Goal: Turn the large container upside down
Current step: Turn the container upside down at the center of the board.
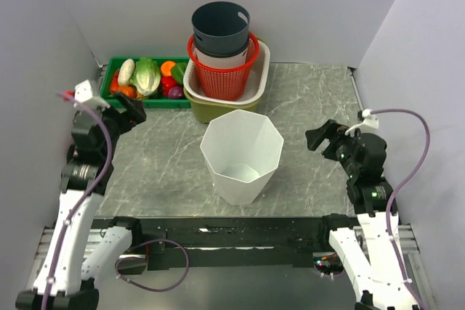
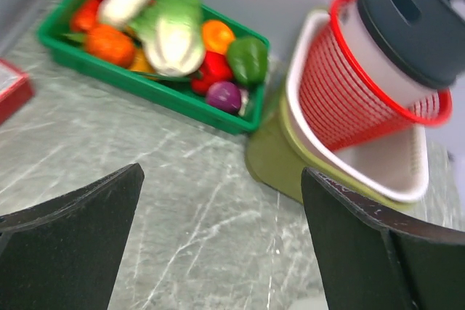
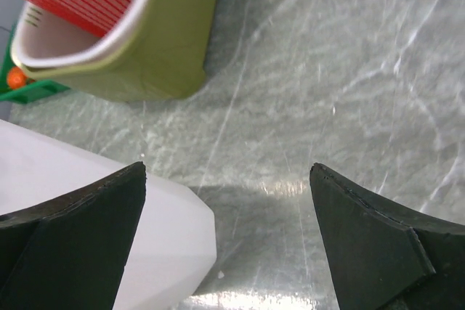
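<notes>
**Entry: large container, step in hand**

- Large container (image 1: 241,152): white, faceted, tapering to its base. It stands upright and mouth up on the table (image 1: 167,172). We can see its inner floor, so we judge the turning-over not yet begun.
- Left gripper (image 1: 129,110): well apart from the container, to its left and a little behind. The jaws are spread wide and hold nothing. Its wrist view faces the goods behind the container, not the container itself.
- Right gripper (image 1: 320,136): near the container's right side but not touching it. The jaws are released and empty. In its wrist view the white wall lies just past the left finger.
- Basket stack, directly behind the container and close to its rim: olive tub (image 1: 211,110), white basket (image 1: 261,70), red basket (image 1: 221,81) and dark grey bucket (image 1: 220,27), nested upward in that order.
- Green tray (image 1: 152,102): behind and left of the container, filled with vegetables.

**Our assessment:** the step in hand is the approach. The right gripper is the closer and better aimed. The next move calls for closing on the container's rim or wall. The wall is thin and the body wide, so a pinch over the rim looks likelier than a span across. Tipping toward the bare table beside the container would keep it off the stack behind.
</notes>
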Available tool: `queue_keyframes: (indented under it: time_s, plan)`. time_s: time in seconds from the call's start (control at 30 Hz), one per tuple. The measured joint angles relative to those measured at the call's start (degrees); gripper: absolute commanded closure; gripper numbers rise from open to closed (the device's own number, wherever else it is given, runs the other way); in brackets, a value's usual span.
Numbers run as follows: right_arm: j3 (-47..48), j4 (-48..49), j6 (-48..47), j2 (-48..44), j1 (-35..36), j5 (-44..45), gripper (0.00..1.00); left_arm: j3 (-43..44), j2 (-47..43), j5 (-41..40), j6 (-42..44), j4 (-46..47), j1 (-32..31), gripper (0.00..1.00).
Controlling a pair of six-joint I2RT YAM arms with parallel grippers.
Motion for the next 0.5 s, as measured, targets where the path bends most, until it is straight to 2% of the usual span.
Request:
queue_keyframes:
  time_s: [0.23,0.4,0.5]
  plan:
    - [10.2,-5.8,-1.1,6.2,0.0,0.7,0.01,4.1,9.2,7.4,2.2,0.8,0.0,0.04]
    - [19.3,-16.0,-0.5,12.2,0.0,-0.8,0.00,4.2,12.5,8.4,1.1,0.5,0.0,0.04]
    - [21.6,-18.7,0.3,14.0,0.0,-2.2,0.00,4.2,13.2,7.9,0.8,0.4,0.0,0.04]
